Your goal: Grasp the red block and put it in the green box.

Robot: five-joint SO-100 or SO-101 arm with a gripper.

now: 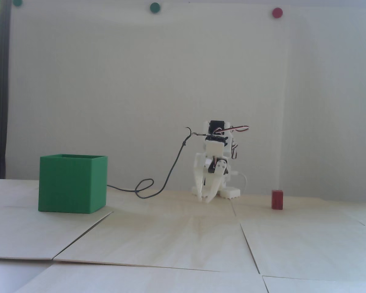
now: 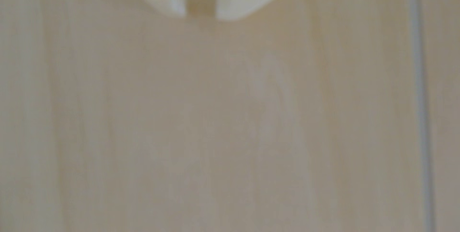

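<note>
The red block (image 1: 277,199) is small and dark red. It stands upright on the wooden table at the right of the fixed view. The green box (image 1: 71,184) is large and open-topped and stands at the left. The white arm is folded low between them, at the back. My gripper (image 1: 206,199) points down at the table, well left of the block, with its tips just above the wood. In the blurred wrist view my gripper (image 2: 200,14) shows two white fingertips (image 2: 239,0) with a narrow gap and nothing between them. Block and box are out of the wrist view.
A dark cable (image 1: 158,186) runs from the arm in a loop across the table to behind the box. The table is made of pale wooden panels with seams (image 1: 245,238). Round green and red dots (image 1: 277,12) sit high on the white wall.
</note>
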